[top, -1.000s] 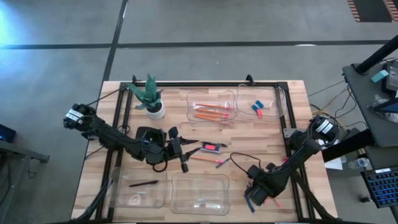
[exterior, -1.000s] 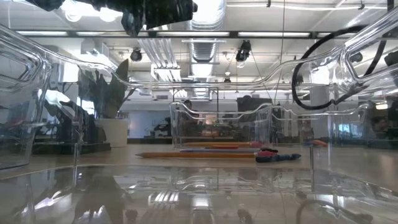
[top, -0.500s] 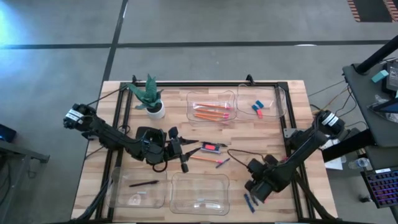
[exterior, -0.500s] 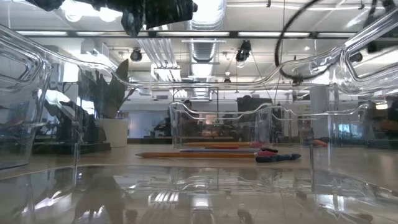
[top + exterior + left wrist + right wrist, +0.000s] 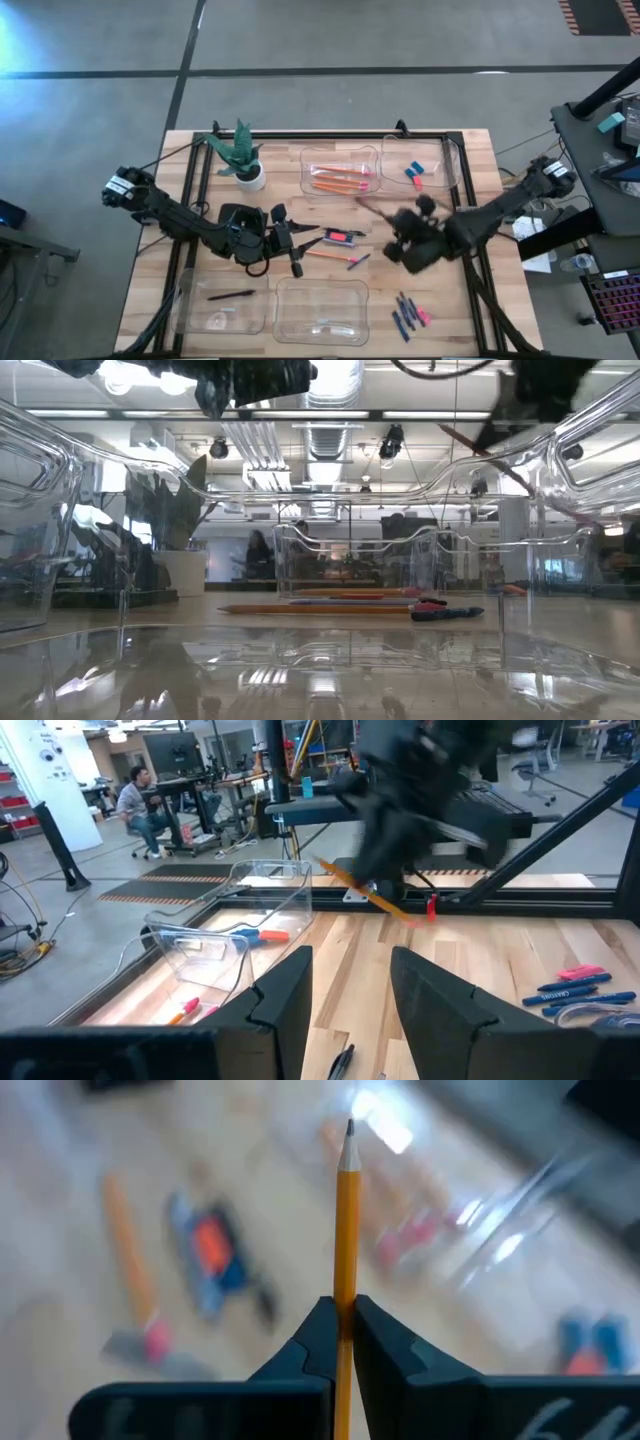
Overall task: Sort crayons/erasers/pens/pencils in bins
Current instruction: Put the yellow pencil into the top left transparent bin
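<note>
My right gripper (image 5: 402,238) hangs above the table's middle right, shut on an orange pencil (image 5: 347,1210) whose sharpened tip points away from the fingers. In the left wrist view the pencil (image 5: 365,892) slants below that gripper and ends in a pink tip. My left gripper (image 5: 300,246) waits open and level over the table's middle. Several dark-blue crayons (image 5: 403,312) and a pink eraser (image 5: 423,317) lie at the near right. One far bin (image 5: 340,172) holds pencils, the other (image 5: 420,165) erasers. A pen (image 5: 230,295) lies in the near left bin. My right gripper pinches the pencil's shaft (image 5: 346,1295) between its two fingers. The pencil runs along the fingers, and its pointed end (image 5: 349,1128) sticks out well past their tips. It is lifted clear of the table and slants, seen from the left wrist view.
A black box-like object with a red top (image 5: 340,237) and a loose pencil (image 5: 330,255) lie mid-table, between the two grippers. A potted plant (image 5: 243,160) stands at the far left. A second near bin (image 5: 320,310) sits by the front edge.
My right gripper has risen from the pile at the near right corner and swung toward the far edge and the table's middle, turning as it went. It has carried a pencil with it, lifted clear. The crayons and the eraser stay where they lay.
</note>
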